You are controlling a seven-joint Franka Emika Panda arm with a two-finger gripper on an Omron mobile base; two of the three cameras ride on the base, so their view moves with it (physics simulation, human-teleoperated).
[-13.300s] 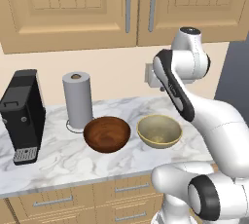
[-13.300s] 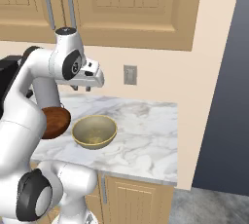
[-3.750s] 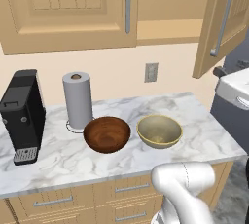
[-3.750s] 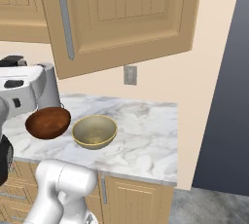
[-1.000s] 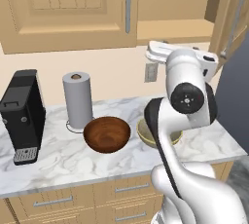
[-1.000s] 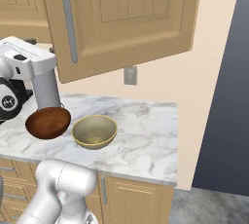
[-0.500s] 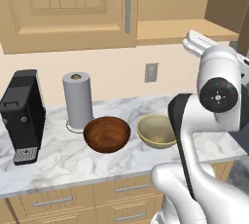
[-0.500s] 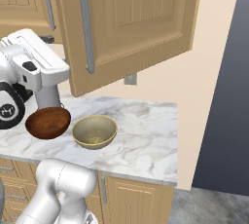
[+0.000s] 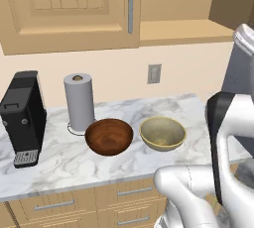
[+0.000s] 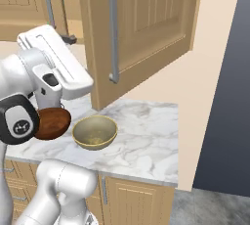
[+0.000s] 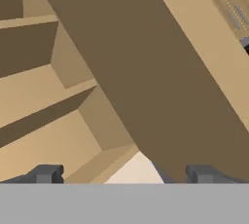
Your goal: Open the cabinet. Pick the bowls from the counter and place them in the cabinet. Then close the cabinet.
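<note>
my gripper (image 11: 121, 173) stands wide open with nothing in it, up at the cabinet (image 10: 146, 33), whose right door is swung out. on the counter (image 9: 59, 160) the brown bowl (image 9: 109, 136) sits just at 9 o'clock of the beige bowl (image 9: 162, 133), the paper towel roll (image 9: 79, 103) at 11 o'clock of the brown bowl.

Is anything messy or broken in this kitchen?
Nothing looks broken or spilled. The brown bowl and the beige bowl sit upright, side by side on the counter. One cabinet door hangs wide open, showing the shelf, but that looks like part of the job.
</note>
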